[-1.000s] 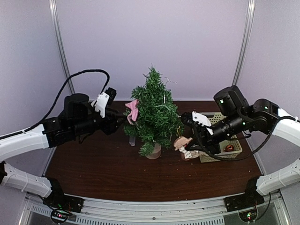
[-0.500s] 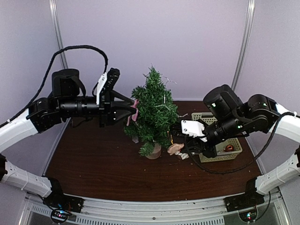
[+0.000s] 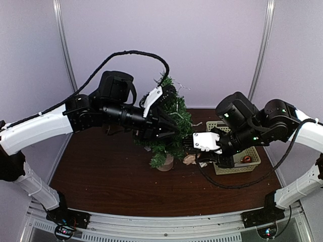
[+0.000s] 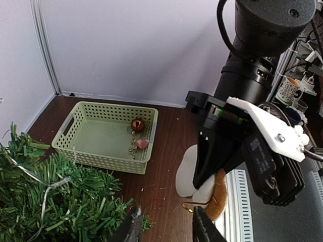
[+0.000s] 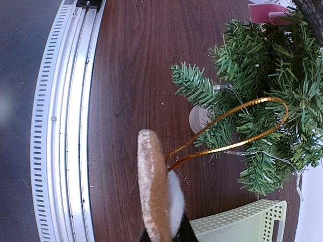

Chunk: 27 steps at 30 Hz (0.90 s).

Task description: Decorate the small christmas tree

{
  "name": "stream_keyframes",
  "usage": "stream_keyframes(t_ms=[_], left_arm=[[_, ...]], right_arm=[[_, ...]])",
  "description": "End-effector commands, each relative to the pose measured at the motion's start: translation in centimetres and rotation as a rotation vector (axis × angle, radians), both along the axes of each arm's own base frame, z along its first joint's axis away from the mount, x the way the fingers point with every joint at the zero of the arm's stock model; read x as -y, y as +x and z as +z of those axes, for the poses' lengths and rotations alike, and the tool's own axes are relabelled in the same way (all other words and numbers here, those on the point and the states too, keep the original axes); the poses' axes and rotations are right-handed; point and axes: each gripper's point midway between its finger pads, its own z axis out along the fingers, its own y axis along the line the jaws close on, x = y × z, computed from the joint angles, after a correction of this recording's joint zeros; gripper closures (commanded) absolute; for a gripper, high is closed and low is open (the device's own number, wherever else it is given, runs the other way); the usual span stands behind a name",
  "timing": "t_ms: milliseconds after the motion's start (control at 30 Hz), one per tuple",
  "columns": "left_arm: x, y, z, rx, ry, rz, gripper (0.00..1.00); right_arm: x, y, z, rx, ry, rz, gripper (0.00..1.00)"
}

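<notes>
The small christmas tree (image 3: 170, 143) stands mid-table on its pale base (image 3: 165, 162); its branches fill the lower left of the left wrist view (image 4: 50, 201) and the right of the right wrist view (image 5: 262, 96). My right gripper (image 3: 201, 155) is shut on a brown-and-white felt ornament (image 5: 154, 191) beside the tree, and the ornament's gold loop (image 5: 237, 126) reaches over the branches. My left gripper (image 4: 167, 228) reaches across the tree toward the ornament (image 4: 194, 174). Its jaws stand apart with nothing between them, the loop's end close to the right finger.
A pale green basket (image 3: 252, 160) sits at the right, with a red ball (image 4: 137, 124) and small trinkets inside. A pink bow (image 5: 267, 12) hangs on the tree. The metal rail (image 5: 65, 126) runs along the table's near edge.
My left arm has swung right, over the tree toward the right gripper, and its jaws have narrowed. The right gripper has kept the ornament in about the same place beside the tree.
</notes>
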Motion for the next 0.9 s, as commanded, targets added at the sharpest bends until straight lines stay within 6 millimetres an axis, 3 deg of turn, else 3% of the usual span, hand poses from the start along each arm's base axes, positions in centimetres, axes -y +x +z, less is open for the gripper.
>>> stream_keyframes(t_ms=[0, 867], left_arm=[[0.5, 0.5, 0.7, -0.018, 0.006, 0.030, 0.67], [1.9, -0.9, -0.8, -0.090, 0.036, -0.040, 0.70]], right_arm=[[0.2, 0.4, 0.8, 0.047, -0.010, -0.005, 1.00], [-0.2, 0.9, 0.7, 0.074, -0.030, -0.008, 1.00]])
